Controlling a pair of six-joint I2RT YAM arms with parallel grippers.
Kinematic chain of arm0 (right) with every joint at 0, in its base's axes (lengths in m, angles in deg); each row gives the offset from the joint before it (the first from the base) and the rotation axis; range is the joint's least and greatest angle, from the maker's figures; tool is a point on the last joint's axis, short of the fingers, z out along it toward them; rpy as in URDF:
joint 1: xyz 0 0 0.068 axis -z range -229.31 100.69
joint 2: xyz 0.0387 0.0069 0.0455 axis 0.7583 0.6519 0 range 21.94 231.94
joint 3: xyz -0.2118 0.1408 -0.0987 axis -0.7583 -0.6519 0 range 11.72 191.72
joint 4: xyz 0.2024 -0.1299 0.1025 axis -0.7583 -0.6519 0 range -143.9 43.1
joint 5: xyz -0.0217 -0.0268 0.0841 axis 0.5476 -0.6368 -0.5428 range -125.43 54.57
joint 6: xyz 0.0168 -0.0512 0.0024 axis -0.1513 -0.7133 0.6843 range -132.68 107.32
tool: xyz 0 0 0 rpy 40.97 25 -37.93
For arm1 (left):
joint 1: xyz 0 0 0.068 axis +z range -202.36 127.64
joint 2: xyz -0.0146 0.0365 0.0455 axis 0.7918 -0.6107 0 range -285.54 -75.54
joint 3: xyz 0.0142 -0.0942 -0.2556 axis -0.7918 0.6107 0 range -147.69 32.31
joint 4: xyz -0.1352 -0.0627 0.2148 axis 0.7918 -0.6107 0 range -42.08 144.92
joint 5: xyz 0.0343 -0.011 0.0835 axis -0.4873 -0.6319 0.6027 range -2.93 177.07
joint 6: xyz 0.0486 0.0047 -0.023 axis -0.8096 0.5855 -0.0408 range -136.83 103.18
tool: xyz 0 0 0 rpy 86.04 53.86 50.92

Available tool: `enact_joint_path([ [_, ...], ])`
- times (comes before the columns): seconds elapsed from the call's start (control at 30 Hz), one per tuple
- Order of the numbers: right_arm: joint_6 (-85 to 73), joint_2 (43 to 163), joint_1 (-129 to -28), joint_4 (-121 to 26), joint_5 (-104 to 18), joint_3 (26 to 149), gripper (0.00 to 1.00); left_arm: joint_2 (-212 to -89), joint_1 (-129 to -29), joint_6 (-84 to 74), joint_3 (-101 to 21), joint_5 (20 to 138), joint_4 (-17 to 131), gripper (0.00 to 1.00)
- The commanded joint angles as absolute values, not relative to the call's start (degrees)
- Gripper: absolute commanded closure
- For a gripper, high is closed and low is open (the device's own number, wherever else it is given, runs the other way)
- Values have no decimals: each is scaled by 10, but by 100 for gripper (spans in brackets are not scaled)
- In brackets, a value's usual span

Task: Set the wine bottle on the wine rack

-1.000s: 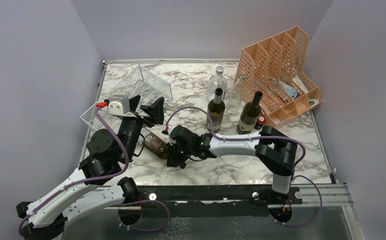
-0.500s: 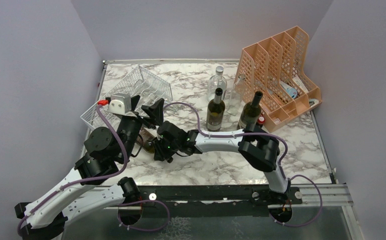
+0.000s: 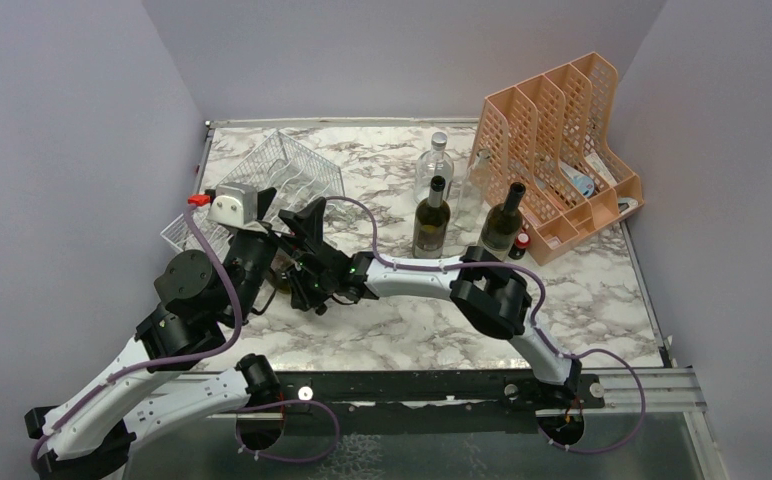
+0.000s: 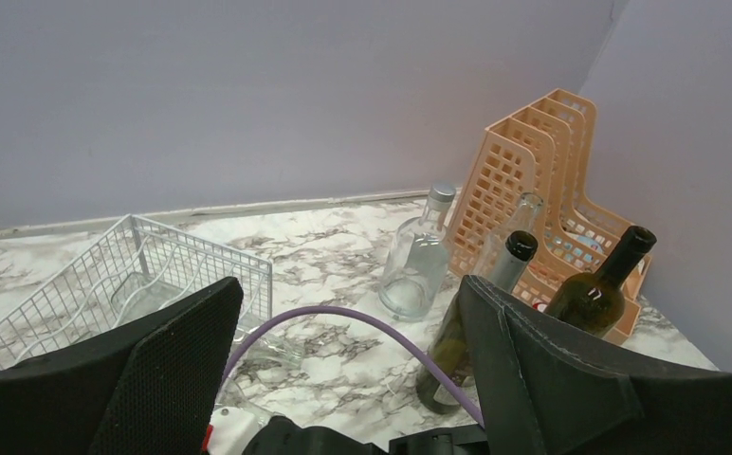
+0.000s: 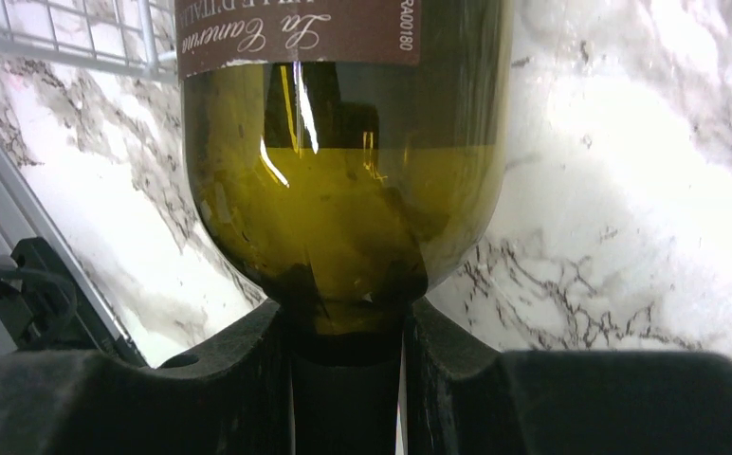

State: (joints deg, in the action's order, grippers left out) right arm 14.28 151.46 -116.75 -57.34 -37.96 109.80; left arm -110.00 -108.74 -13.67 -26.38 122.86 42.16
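A white desk (image 3: 602,290) veined in grey marble sits boxed in by plain lilac walls (image 3: 402,50) on three sides. At its far left corner stands the wine rack (image 3: 287,170), a see-through cage of thin white wire. At the far right stands a peach perforated file holder (image 3: 552,125), with a few small things low in its compartments that are too small to name. Between them stand a clear glass bottle (image 3: 435,165), a dark bottle (image 3: 431,222) and a second dark bottle (image 3: 502,228), all upright.

The wine bottle (image 5: 343,190) lies on its side low over the marble, just beside the rack's near edge, label towards the wire. The right gripper (image 5: 345,332) is clamped on its neck. The left gripper (image 4: 348,313) hangs high above with its jaws spread wide and nothing held between them
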Motion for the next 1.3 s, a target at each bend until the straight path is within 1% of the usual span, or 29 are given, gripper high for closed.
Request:
enact_joint_path([
  [0.0, 113, 1538, -1170, -566, -352, 1177, 74, -1090, -1090, -141, -281, 1211, 413, 10],
  [0.27, 95, 1581, -1164, -615, -341, 1252, 66, -1100, -1090, -138, -293, 1202, 392, 10],
  [0.47, 91, 1592, -1156, -630, -339, 1275, 57, -1101, -1090, -133, -294, 1200, 390, 9],
  [0.63, 85, 1601, -1153, -628, -340, 1287, 52, -1101, -1090, -132, -295, 1200, 390, 9],
  [0.83, 80, 1619, -1148, -622, -350, 1307, 53, -1103, -1090, -131, -295, 1199, 390, 9],
  [0.93, 81, 1620, -1146, -612, -354, 1311, 57, -1103, -1090, -131, -296, 1199, 390, 9],
  [1.0, 82, 1620, -1146, -606, -352, 1311, 61, -1103, -1090, -132, -298, 1199, 389, 9],
  [1.1, 83, 1614, -1145, -596, -347, 1307, 62, -1102, -1090, -132, -298, 1199, 389, 9],
  [1.27, 85, 1589, -1144, -572, -339, 1283, 48, -1103, -1090, -133, -300, 1199, 389, 9],
])
